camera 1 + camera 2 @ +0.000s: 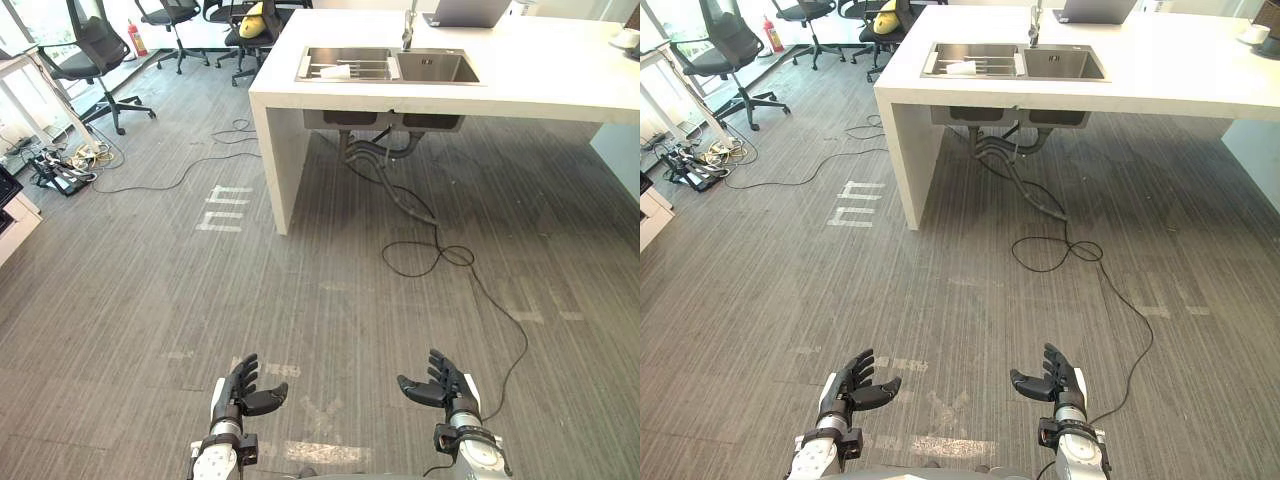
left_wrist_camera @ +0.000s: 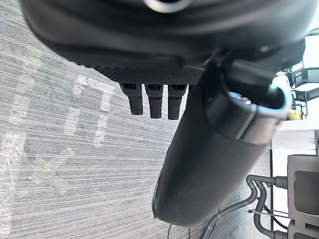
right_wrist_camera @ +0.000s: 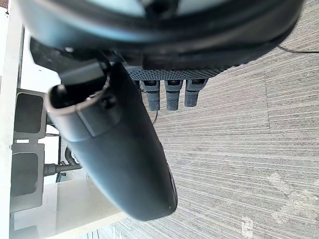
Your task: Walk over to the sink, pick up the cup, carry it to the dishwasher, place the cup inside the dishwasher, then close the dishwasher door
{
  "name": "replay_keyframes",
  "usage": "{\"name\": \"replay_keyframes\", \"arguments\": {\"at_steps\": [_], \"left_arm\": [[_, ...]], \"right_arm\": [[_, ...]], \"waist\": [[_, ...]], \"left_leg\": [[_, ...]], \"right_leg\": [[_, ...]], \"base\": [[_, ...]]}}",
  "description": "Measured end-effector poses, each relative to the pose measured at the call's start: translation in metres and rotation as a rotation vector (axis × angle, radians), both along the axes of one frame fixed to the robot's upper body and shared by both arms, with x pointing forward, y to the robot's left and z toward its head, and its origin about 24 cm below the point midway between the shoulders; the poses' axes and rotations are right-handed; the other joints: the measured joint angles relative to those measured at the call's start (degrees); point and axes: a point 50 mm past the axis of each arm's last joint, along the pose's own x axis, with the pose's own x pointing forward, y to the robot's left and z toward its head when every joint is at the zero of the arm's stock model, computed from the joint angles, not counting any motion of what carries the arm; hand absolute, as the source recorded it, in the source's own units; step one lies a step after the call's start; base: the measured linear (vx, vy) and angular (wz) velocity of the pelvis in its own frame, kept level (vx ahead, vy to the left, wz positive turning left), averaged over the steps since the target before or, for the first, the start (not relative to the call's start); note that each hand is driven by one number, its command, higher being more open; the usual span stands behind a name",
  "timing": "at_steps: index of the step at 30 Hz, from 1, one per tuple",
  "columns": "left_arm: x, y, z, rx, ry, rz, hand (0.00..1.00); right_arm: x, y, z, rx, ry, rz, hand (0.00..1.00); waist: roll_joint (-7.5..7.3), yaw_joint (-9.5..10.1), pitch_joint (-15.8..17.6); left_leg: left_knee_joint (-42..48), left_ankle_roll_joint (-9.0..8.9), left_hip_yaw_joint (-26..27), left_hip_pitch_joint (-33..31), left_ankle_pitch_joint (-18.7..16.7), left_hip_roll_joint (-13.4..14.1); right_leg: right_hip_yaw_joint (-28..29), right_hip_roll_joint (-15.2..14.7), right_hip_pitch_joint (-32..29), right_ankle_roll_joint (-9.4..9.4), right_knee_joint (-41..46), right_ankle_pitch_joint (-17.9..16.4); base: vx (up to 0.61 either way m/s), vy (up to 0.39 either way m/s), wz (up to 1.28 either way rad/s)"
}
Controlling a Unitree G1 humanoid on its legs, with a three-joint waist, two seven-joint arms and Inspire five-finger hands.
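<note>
Left eye view: The left hand (image 1: 236, 394) and right hand (image 1: 450, 387) hang low over the grey floor (image 1: 300, 300), well apart from each other. The fingers of both are spread and straight, and both hands are empty. A white surface (image 1: 520, 80) stands well ahead and carries a two-basin sink (image 1: 440, 68) with a tap (image 1: 408, 28). A small white item (image 1: 335, 71) lies on the rack in the sink's left basin; it may be the cup, but it is too small to confirm. A white vessel (image 1: 626, 38) sits at the surface's far right edge and a laptop (image 1: 465, 12) behind the tap. Office chairs (image 1: 95, 50) stand to the left.

Right eye view: Same layout. The white item lies in the left basin, far from both hands.

Left wrist view: The left hand's fingers (image 2: 154, 102) are extended and apart from the thumb, holding nothing, with floor beyond them.

Right wrist view: The right hand's fingers (image 3: 172, 94) are extended and hold nothing.
</note>
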Motion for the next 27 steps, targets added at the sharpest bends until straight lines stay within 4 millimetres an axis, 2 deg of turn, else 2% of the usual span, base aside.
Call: {"name": "replay_keyframes", "arguments": {"at_steps": [27], "left_arm": [[-0.003, 0.0018, -0.0027, 0.004, 0.018, -0.002, 0.9]], "right_arm": [[-0.0035, -0.0004, -0.0044, 0.008, 0.024, -0.014, 0.9]], "waist": [[-0.64, 0.0, -0.2]], "left_leg": [[-2.8, 1.1, 0.1, 0.4, 2.0, -0.3]], "right_leg": [[-0.2, 0.0, -0.3, -0.48, -1.3, 1.4]], "base": [[0.0, 0.0, 0.0]]}}
